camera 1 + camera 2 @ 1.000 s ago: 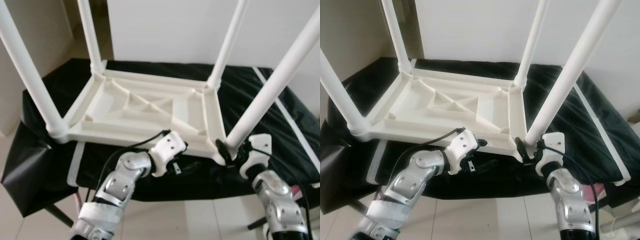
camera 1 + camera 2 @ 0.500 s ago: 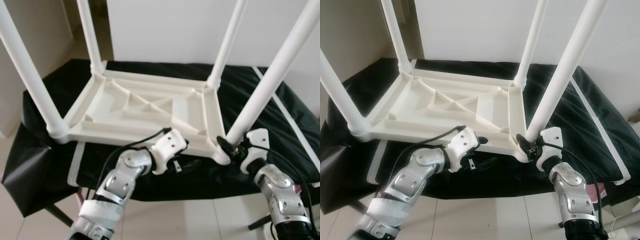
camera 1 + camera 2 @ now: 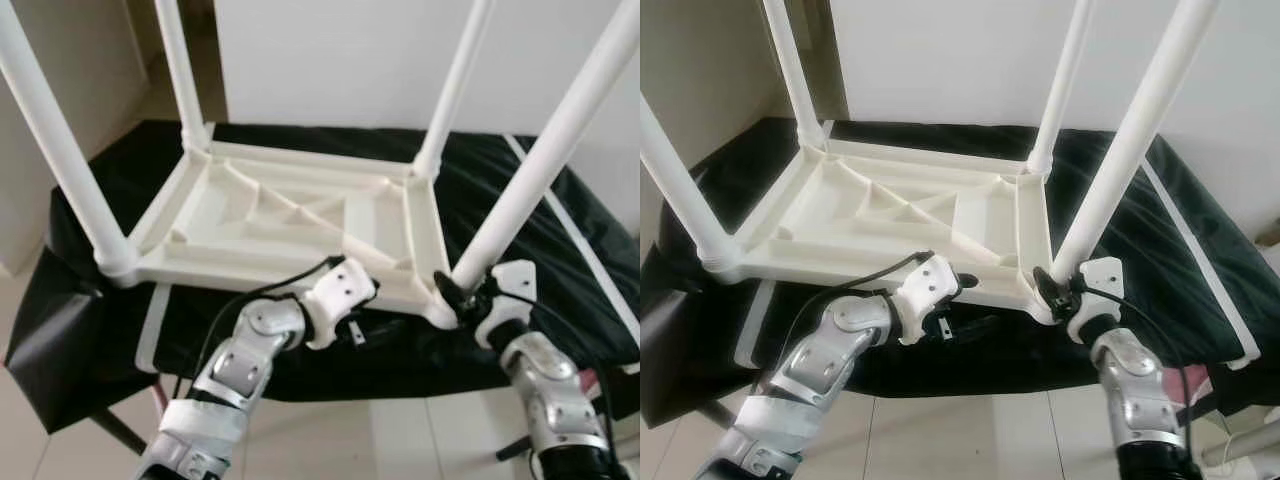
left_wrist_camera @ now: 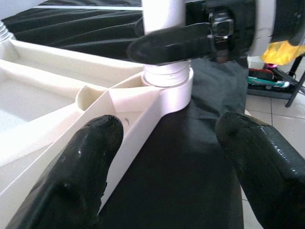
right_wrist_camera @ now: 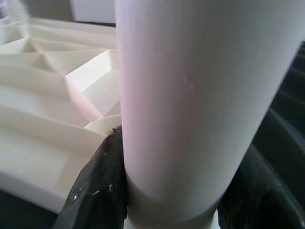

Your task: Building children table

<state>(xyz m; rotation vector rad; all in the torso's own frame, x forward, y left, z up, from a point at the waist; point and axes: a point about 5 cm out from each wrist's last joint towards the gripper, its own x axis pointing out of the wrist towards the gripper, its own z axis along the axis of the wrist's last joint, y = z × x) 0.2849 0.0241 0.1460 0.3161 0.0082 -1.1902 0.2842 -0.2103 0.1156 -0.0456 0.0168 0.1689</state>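
All four white legs (image 3: pixel 545 150) of the upturned children table (image 3: pixel 290 225) run out past the edges of both eye views, so their far ends can't be seen. The left gripper (image 3: pixel 370 325) sits low in the centre, one fingertip over the frame's near rail and the other lost against the black cloth (image 3: pixel 1160 230). In the right wrist view the near right leg (image 5: pixel 200 105) blocks the middle and the right gripper (image 5: pixel 190 200) shows just dark slivers of finger at the bottom. The cloth-covered table's lower left corner is in view in the left eye view.
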